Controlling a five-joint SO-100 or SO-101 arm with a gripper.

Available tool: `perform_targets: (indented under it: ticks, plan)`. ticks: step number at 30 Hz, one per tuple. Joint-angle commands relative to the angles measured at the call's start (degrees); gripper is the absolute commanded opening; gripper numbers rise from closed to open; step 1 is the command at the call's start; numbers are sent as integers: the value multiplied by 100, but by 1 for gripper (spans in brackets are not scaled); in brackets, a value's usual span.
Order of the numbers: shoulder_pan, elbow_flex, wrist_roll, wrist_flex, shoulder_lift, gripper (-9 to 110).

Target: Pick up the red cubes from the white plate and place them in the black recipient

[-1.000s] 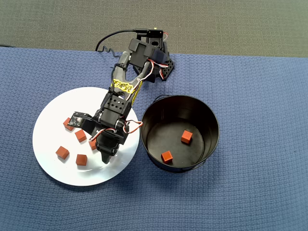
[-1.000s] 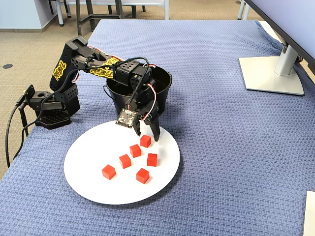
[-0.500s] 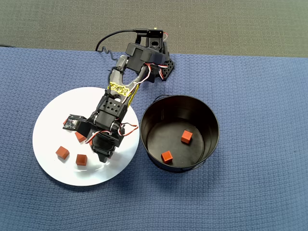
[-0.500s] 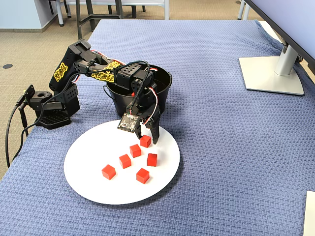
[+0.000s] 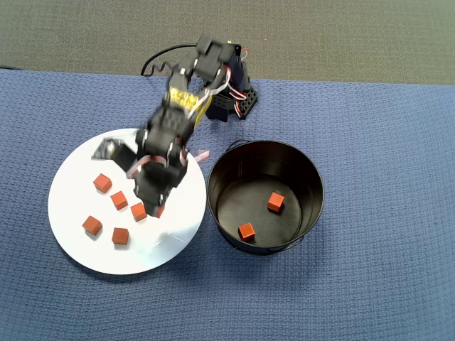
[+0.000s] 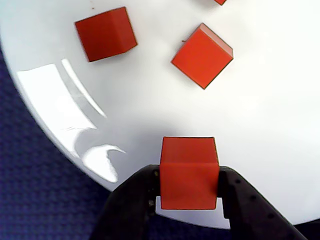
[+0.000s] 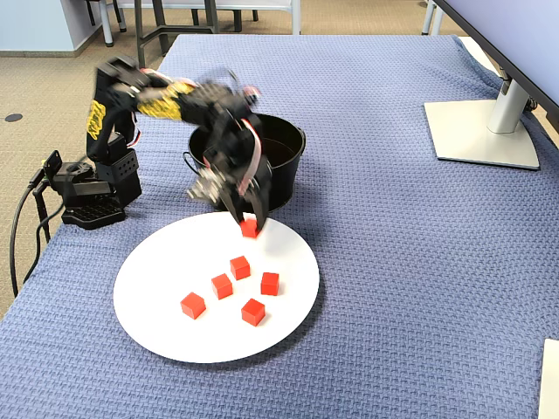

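Observation:
My gripper (image 6: 189,182) is shut on one red cube (image 6: 189,172), with a black finger pressed against each side, just above the far rim of the white plate (image 6: 150,100). In the fixed view the held cube (image 7: 250,228) hangs at the plate's (image 7: 166,262) far edge, close to the black recipient (image 7: 284,144). The arm is motion-blurred. Several red cubes (image 5: 119,200) lie loose on the plate (image 5: 78,170). Two red cubes (image 5: 276,202) lie inside the black recipient (image 5: 313,170). The gripper (image 5: 153,209) is over the plate's right part in the overhead view.
Everything stands on a blue woven cloth (image 7: 393,288). The arm's base (image 7: 87,192) and its cable sit left of the plate in the fixed view. A grey monitor stand (image 7: 480,131) is at the far right. The recipient almost touches the plate's rim.
The gripper came down over a cube near the plate's edge, shut on it and lifted it. The arm has swung up and back, and cubes it covered in the overhead view now show.

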Motion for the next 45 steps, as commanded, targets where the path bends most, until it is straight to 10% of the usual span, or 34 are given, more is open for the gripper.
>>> perform_targets:
  ticks: [1,19,21,45]
  plan:
    - [-26,229,220,-26,1521,0]
    - [-3937,2224,1450,-580,3753,1]
    - [-3999,2338,1441,-571,3665,22]
    - [501,-993,-2004,18,-123,27]
